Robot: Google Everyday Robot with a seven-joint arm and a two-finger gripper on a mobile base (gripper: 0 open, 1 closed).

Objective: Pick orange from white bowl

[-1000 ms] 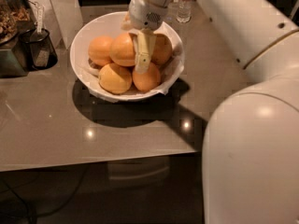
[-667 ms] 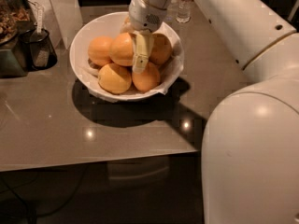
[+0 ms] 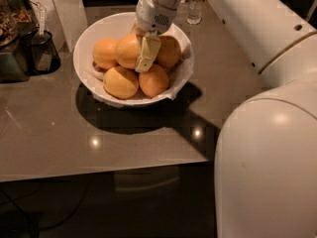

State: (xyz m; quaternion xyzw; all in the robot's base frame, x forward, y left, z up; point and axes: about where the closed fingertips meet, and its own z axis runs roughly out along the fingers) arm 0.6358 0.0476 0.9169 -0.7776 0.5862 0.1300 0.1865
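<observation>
My claw point(image 3: 145, 66) is down in the white bowl point(image 3: 110, 25), just beside the orange point(image 3: 171, 51); can't tell if it's apart or together. Orange looks firm, smooth, probably slippery, so I'd squeeze across its middle.

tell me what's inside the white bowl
The white bowl holds at least five oranges on a white paper lining. The tool hangs down in the middle of the pile, among the top oranges. The bowl's bottom and anything beneath the fruit are covered.
</observation>
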